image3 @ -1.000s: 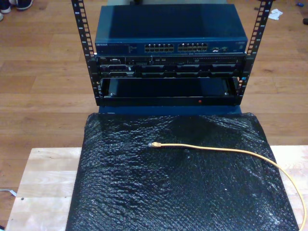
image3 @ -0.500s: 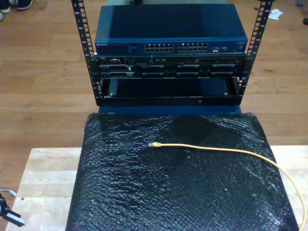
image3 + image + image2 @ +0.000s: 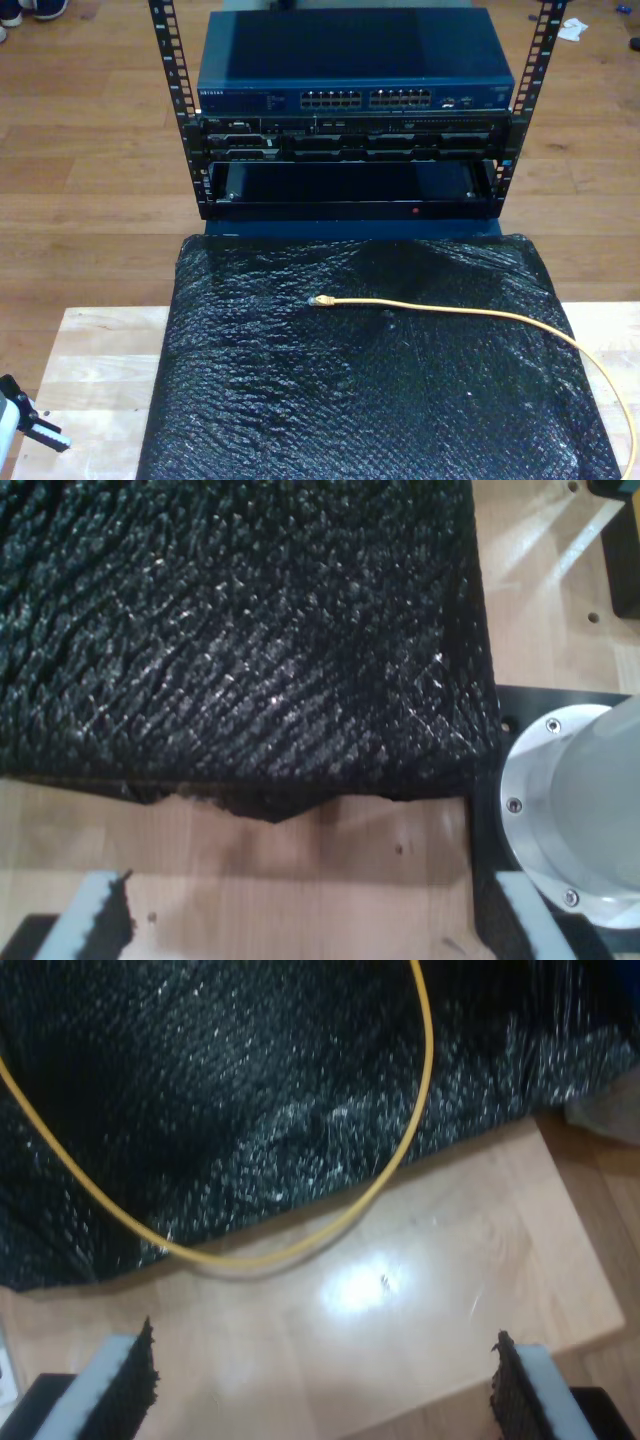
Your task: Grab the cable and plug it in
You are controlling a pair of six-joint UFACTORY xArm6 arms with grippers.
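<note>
The yellow cable [image 3: 470, 312] lies on the black bubble-wrap mat [image 3: 350, 400]. Its clear plug [image 3: 320, 300] sits near the mat's middle, and the cable runs off toward the exterior view's right, curving down past the mat's edge. In the second wrist view the cable [image 3: 300, 1245] loops from the mat onto the bare wooden table. My second gripper [image 3: 325, 1385] hangs open above the wood, short of that loop, with nothing between its fingers. My first gripper [image 3: 310, 920] is open over the mat's edge [image 3: 270, 800] and bare wood, also with nothing in it.
Beyond the mat stands a black rack [image 3: 350, 150] with a blue network switch [image 3: 355, 95] on top, showing rows of ports [image 3: 365, 99]. A silver arm base [image 3: 585, 810] stands close to my first gripper. A dark and white arm part [image 3: 22, 420] shows at the exterior view's lower left.
In the exterior view an arm part has come in at the lower left corner and moved up a little. The cable has not moved.
</note>
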